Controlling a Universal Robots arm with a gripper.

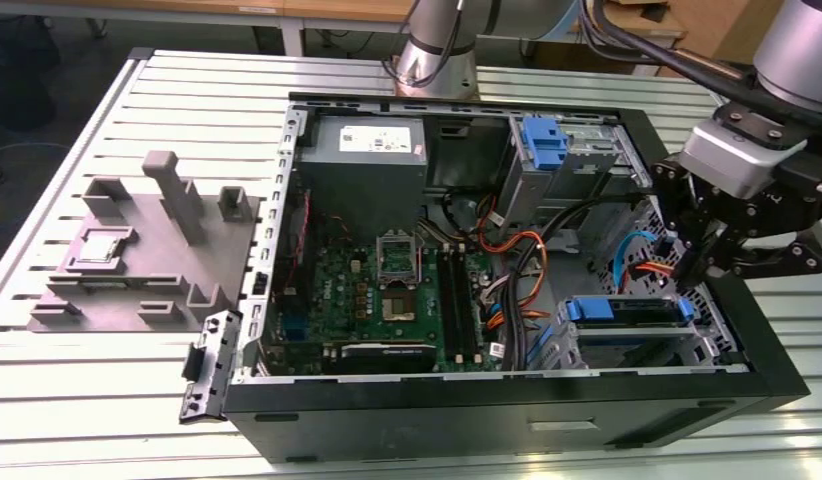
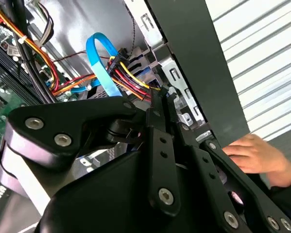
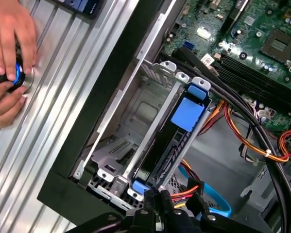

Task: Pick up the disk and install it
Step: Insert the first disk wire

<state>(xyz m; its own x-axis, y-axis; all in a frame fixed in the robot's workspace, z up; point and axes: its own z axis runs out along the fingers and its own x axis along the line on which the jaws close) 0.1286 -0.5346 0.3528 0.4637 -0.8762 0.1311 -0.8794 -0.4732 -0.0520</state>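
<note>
The disk sits in the drive cage at the front corner of the open computer case, on the exterior view's right. Its blue carrier frame faces up. In the first wrist view the disk stands on edge between the cage's metal rails. My gripper hovers just above and beyond the disk, by the case's side wall. Its fingers are nearly closed, most likely on something thin, close to the red, yellow and blue cables. In the first wrist view the gripper is just off the disk's end.
A bare blue bracket sits in the upper bay. The motherboard covers part of the case floor. A grey fixture stands on the slotted table at the exterior view's left. A person's hands press a lit button beside the case.
</note>
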